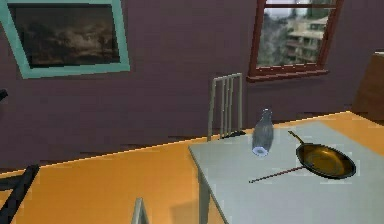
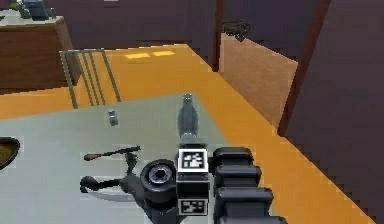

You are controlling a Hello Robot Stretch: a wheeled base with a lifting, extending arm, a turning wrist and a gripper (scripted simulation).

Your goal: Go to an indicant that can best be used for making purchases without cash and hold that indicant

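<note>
grey small thing (image 2: 113, 118) lies on table (image 2: 50, 130) apart from pincer (image 2: 92, 184)

Ahead we look slightly down at the desk (image 1: 230, 180) from nearby; sideways we look closely across it; both share the bottle (image 1: 262, 133).

We record one arm (image 2: 240, 190): a dark square bar built of stacked, ribbed black segments. Two small white squares (image 2: 192, 160) with black marks. One gripper (image 2: 90, 170): dark body, grey round ring, two thin dark fingers (image 2: 110, 153).
</note>
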